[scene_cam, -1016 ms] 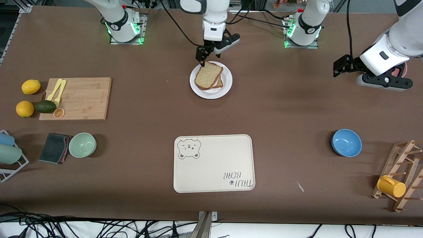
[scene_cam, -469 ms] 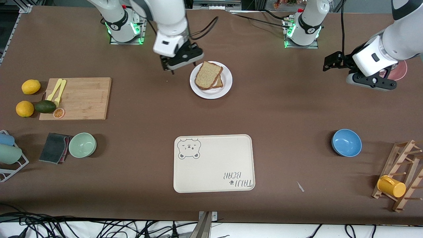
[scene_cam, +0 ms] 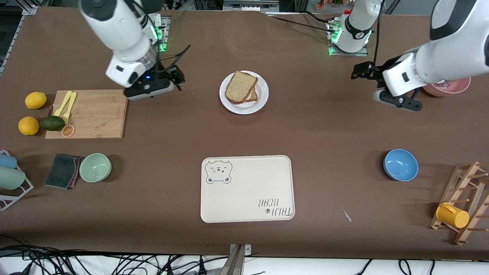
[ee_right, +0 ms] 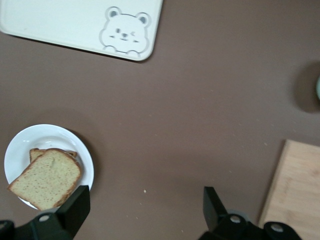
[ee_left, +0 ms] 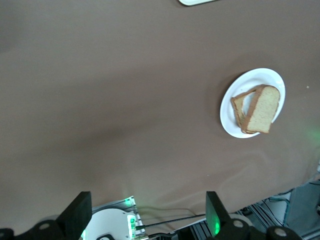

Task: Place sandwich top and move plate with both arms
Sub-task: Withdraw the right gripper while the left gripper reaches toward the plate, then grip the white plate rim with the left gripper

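The sandwich top (scene_cam: 240, 86), a tan speckled bread slice, lies on another slice on the white plate (scene_cam: 262, 100), midway between the arms' bases. My right gripper (scene_cam: 178, 78) is open and empty above bare table between the plate and the cutting board. In the right wrist view my gripper (ee_right: 145, 210) has the plate (ee_right: 30, 135) and bread (ee_right: 47, 179) off to one side. My left gripper (scene_cam: 360, 71) is open and empty over the table toward the left arm's end. Between the jaws of my left gripper (ee_left: 146, 217) is bare table, with the plate (ee_left: 272, 79) and bread (ee_left: 262, 109) farther off.
A cream bear-printed tray (scene_cam: 248, 189) lies nearer the front camera than the plate. A wooden cutting board (scene_cam: 89, 113) with yellow forks, lemons and an avocado lies toward the right arm's end. A green bowl (scene_cam: 95, 167), a blue bowl (scene_cam: 400, 164), a pink dish (scene_cam: 447, 86) and a mug rack (scene_cam: 464, 202) also stand on the table.
My right gripper has risen away from the plate and swung toward the cutting board. My left gripper has moved toward the plate.
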{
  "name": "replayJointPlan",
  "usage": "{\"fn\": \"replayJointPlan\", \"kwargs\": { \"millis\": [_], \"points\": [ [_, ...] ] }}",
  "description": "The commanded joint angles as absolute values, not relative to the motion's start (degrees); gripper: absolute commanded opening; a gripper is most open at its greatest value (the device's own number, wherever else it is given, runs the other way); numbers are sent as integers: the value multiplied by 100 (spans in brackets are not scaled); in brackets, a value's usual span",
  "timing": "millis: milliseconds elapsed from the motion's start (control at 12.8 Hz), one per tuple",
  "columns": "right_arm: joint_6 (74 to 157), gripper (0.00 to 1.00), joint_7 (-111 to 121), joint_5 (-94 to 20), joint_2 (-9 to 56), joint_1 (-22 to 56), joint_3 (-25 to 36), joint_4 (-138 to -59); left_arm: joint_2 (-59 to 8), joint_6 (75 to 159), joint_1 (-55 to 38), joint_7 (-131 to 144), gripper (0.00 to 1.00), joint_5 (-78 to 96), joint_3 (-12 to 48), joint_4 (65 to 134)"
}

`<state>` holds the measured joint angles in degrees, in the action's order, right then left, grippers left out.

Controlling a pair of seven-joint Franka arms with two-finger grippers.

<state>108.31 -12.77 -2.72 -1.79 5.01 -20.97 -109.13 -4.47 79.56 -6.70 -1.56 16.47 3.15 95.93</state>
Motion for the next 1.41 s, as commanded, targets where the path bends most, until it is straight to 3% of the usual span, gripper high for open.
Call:
{"fn": "replayJointPlan", "kwargs": {
  "millis": [0, 312, 703, 1094, 1328],
  "points": [
    [10057, 100, -1213, -422, -229, 238, -1848, -10215, -1000, 7971, -703, -272, 100, 2195, 308, 9492],
    [9871, 100, -1204, -317, -211, 237, -1126, -9950, -2019, 8375, -764, -1860, 100, 3082, 308, 9501],
    [9449, 100, -1283, 202, -158, -8, -1037, -9607, -2645, 9376, -835, -2355, 100, 4034, 632, 9728],
    [8923, 100, -1222, 123, -106, -184, -888, -9431, -2637, 10457, -826, -3427, 100, 5253, 844, 10975],
    [8903, 100, -898, -96, -62, -211, -633, -9203, -2637, 11571, -835, -3936, 100, 5913, 1378, 11792]
  ]
}}
